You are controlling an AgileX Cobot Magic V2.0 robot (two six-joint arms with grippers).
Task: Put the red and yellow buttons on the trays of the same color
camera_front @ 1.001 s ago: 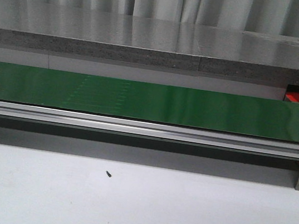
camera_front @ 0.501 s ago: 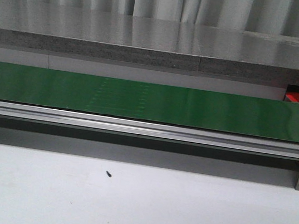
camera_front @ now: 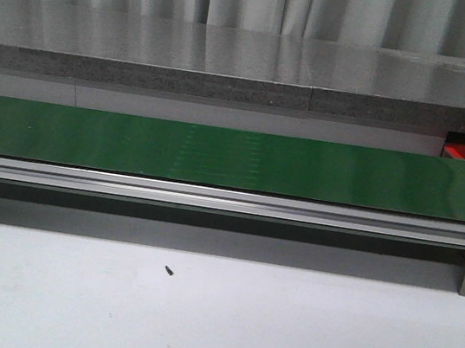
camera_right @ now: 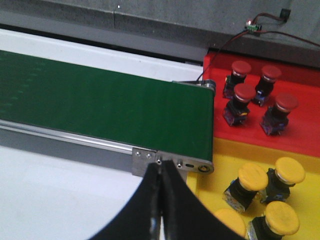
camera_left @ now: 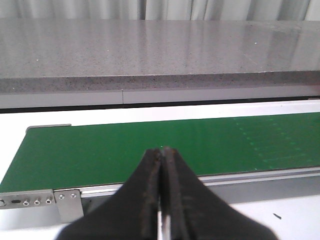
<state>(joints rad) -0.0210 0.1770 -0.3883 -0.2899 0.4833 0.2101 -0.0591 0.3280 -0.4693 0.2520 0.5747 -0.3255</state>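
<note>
Running straight across the front view, green conveyor belt [camera_front: 235,159] with an aluminium rail [camera_front: 211,199] along its near edge, white desk [camera_front: 211,320] in front, grey stone ledge [camera_front: 231,64] behind. Lying on the desk near the middle, a small dark speck [camera_front: 169,270]; too small to identify. Peeking out at about 3 o'clock in the front view, a sliver of red past the belt's end.

Seen from the left wrist: left claw [camera_left: 162,152] pressed fully together, nothing between the black fingers [camera_left: 150,185], tips poised over the near edge of the belt close to its end bracket [camera_left: 37,199]. No buttons in that view.

Seen from the right wrist: right claw [camera_right: 159,167] likewise pinched tight and carrying nothing, tips above the belt's end plate [camera_right: 172,162]. Sitting off beyond the belt's end, red tray [camera_right: 300,125] with four red buttons [camera_right: 245,95] standing clustered on it, roughly 1 o'clock from the claw tips and well apart from them. Lying nearer, yellow tray [camera_right: 225,160] butted against the red one, holding yellow buttons [camera_right: 252,179] at about 3 to 4 o'clock from the tips, near but not touching. Trailing over the grey ledge behind the red tray, thin wires to a small circuit board [camera_right: 254,26].
</note>
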